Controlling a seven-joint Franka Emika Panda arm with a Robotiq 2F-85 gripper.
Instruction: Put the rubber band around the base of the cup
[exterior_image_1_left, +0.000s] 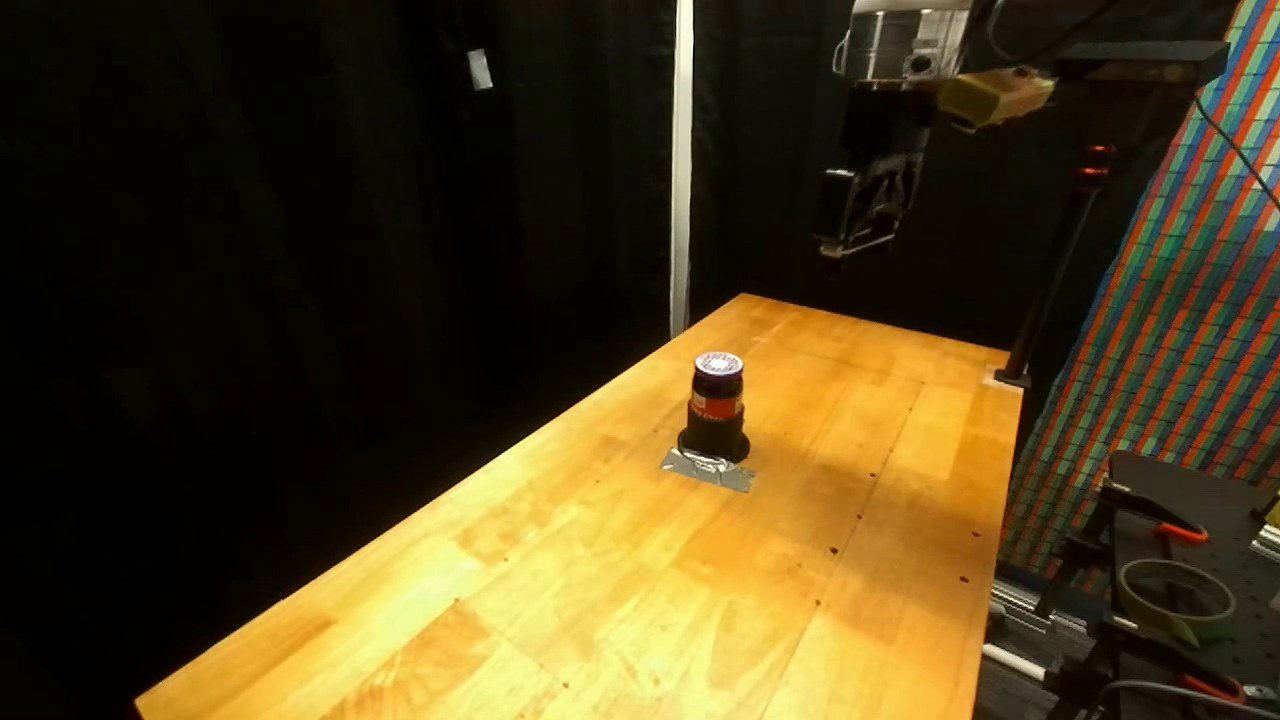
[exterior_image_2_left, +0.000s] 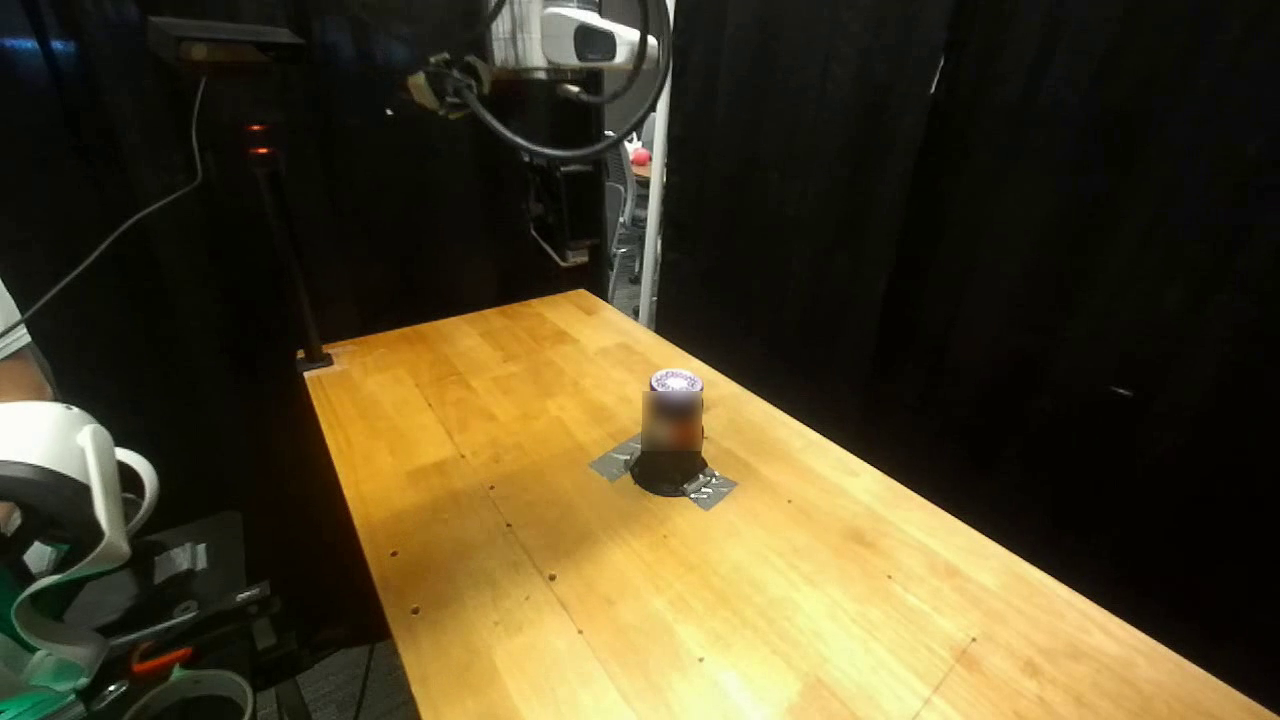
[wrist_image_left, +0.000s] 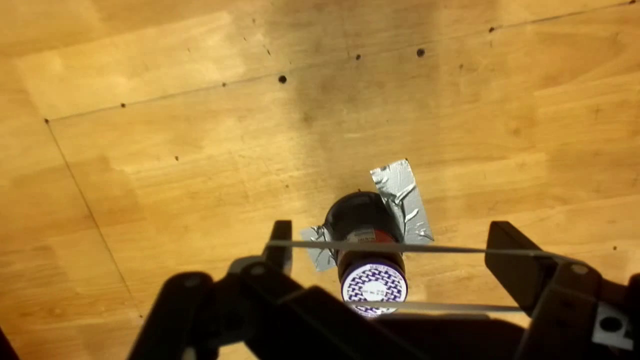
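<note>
claw (wrist_image_left: 390, 251) spread wide, band (wrist_image_left: 450, 248) stretched across it, nothing pinched | cup (exterior_image_1_left: 717, 405) upright on tbl (exterior_image_1_left: 640, 545), well below claw; wrist view: w/in gap, slightly twd view-L | next (guess): ctr band over cup, then lower

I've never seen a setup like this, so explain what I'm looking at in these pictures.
The machine is a robot arm, ending in a gripper with two dark fingers. Two pictures come from cameras standing outside the robot, viewing the wooden table from different places. The third comes from a camera on its wrist, looking down past the fingers. On the table stands an upright cup with a pale patterned top, and strips of silver tape lie at its black base. The gripper is open, and a thin rubber band is stretched across its spread fingers. The cup itself isn't held.
</note>
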